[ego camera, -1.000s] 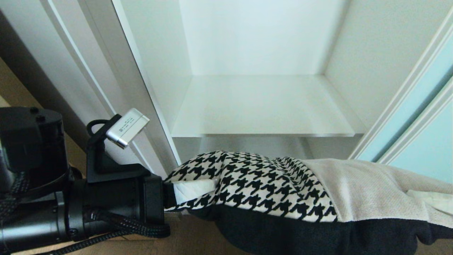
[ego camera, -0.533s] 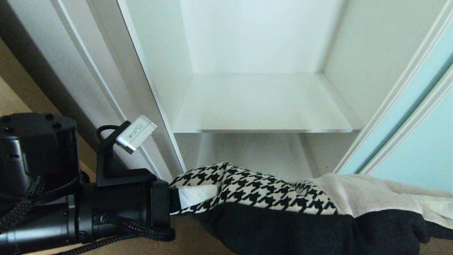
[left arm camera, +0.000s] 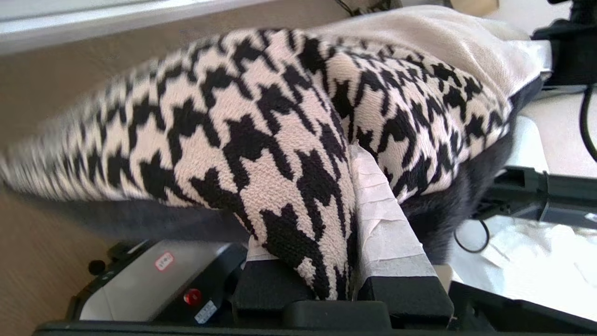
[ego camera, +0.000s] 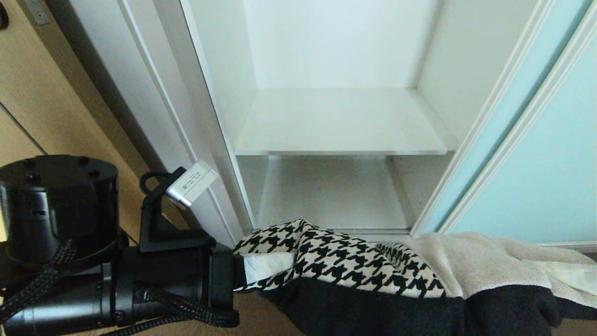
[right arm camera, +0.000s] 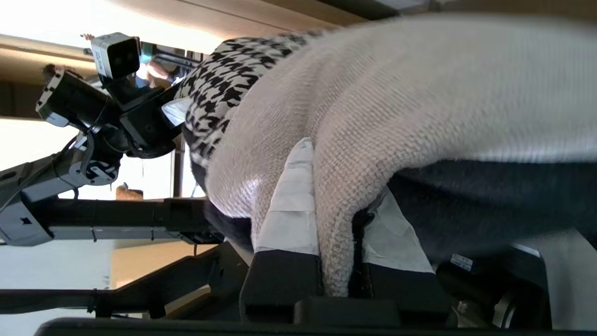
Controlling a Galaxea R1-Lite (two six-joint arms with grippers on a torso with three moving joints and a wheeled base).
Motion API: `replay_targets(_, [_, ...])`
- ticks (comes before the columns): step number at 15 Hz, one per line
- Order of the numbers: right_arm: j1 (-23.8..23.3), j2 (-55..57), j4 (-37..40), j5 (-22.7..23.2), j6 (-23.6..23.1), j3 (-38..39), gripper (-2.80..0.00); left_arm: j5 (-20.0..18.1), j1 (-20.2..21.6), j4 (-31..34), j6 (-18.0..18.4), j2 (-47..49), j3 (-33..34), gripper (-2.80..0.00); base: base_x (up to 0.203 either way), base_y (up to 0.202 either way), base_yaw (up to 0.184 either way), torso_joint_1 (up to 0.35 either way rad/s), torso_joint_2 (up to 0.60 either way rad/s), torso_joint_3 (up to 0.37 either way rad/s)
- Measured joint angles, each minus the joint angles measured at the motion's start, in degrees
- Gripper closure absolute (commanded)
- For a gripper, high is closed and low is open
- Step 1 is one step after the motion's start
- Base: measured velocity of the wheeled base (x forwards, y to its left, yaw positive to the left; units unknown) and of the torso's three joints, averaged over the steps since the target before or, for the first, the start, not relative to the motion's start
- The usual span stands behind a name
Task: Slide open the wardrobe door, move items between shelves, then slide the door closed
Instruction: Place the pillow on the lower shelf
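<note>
The patchwork cushion (ego camera: pixel 354 266) hangs level between my two grippers, in front of the open wardrobe and low down. My left gripper (ego camera: pixel 280 263) is shut on its houndstooth corner (left arm camera: pixel 224 126), with fabric pinched between the taped fingers (left arm camera: pixel 387 224). Seen from the right wrist, my right gripper (right arm camera: pixel 343 172) is shut on the cream-beige edge (right arm camera: pixel 419 93); in the head view it shows at the far right (ego camera: pixel 559 273). An upper white shelf (ego camera: pixel 340 121) and a lower shelf (ego camera: pixel 331 191) lie bare behind the cushion. The sliding wardrobe door (ego camera: pixel 536 163) stands pushed to the right.
A light wooden cabinet front (ego camera: pixel 28 93) is at the left, beside the wardrobe's white side post (ego camera: pixel 186 140). Wooden floor (ego camera: pixel 261 322) shows under the cushion. White side walls close in both shelves.
The whole view has shifted: the wardrobe sits higher and further off in the picture, and the lower shelf now shows. Both grippers keep hold of the cushion.
</note>
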Motion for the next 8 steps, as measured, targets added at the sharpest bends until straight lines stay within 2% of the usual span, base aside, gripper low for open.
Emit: replay_targets(8, [1.4, 1.1, -0.1, 0.0, -0.2, 0.1, 0.00, 0.3, -0.7, -0.1, 0.1, 0.5, 0.5, 0.00, 0.000, 0.000, 0.000, 0.000, 0.00, 0.000])
